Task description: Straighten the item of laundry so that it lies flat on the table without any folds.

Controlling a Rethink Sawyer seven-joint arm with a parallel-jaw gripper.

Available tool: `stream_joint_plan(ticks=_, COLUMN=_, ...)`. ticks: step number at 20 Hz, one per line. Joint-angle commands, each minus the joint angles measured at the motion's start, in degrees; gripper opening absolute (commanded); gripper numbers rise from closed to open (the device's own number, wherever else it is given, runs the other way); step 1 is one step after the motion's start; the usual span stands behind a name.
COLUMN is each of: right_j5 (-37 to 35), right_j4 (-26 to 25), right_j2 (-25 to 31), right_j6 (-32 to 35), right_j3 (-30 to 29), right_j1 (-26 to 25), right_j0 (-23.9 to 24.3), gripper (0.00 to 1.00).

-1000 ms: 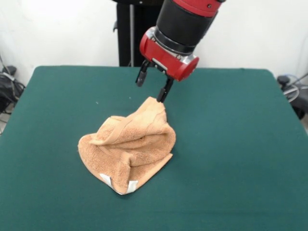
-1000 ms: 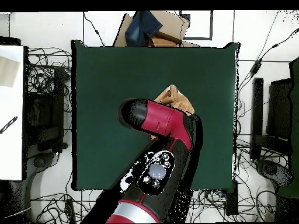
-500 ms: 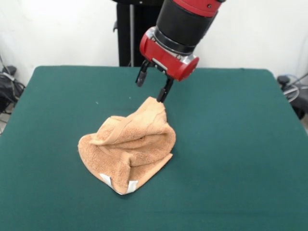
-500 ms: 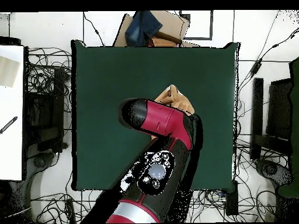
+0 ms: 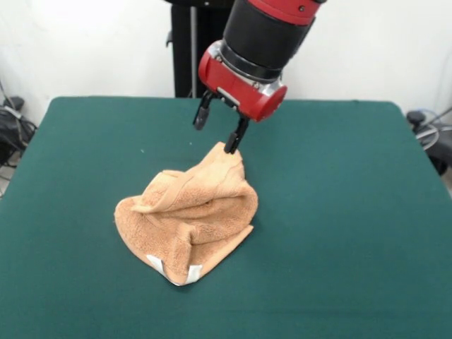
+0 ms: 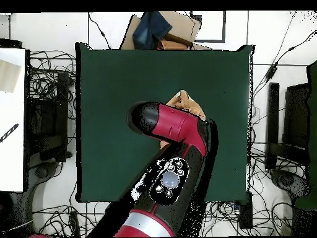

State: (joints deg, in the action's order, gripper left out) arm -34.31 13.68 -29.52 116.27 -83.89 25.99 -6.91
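Towel (image 5: 189,215) lay crumpled in a soft heap near the middle of the table (image 5: 339,212), a little toward the front edge in the front view. Its nearest corner pointed at the camera and carried a white tag (image 5: 157,265) folded along the hem, with a second strip of white just beside it. Behind that corner the cloth rolled over itself in thick folds, one woven band curving across the upper layer. The heap stretched toward the back into a corner lying low on the table.

Above the cloth hung the gripper (image 5: 215,130), tilted on the red and black arm (image 5: 265,35). Its two dark fingers (image 5: 200,115) stood apart, spread wide with nothing between them. The lower finger's tip overlapped the cloth's far corner in the front view; whether it touched the cloth or stood clear of it could not be told. The other finger was well above the table, over bare green.

From overhead the arm (image 6: 176,127) covered most of the heap, and only a strip of towel (image 6: 186,102) showed past its red casing, close to the table's centre (image 6: 105,93).
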Motion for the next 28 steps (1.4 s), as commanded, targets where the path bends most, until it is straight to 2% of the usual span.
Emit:
stream_joint_plan(ticks=1, right_j5=-4.67, right_j4=0.8, right_j2=5.95, right_j6=7.92, right_j3=3.24, right_j1=-3.13, right_j0=2.18, gripper=1.0)
stream_joint_plan(ticks=9, right_j5=-6.11, right_j4=0.88, right_j2=4.84, right_j6=9.94, right_j3=6.35, right_j1=-6.19, right_j0=2.06, gripper=1.0)
stream_joint_plan(ticks=18, right_j5=-1.14, right_j4=1.31, right_j2=6.69, right_j6=9.14, right_j3=7.35, right_j1=-10.24, right_j0=4.47, gripper=1.0)
stream_joint_plan(ticks=28, right_j5=6.56, right_j4=1.11, right_j2=10.78, right_j6=7.58, right_j3=2.29, right_j1=-9.72, right_j0=8.15, gripper=1.0)
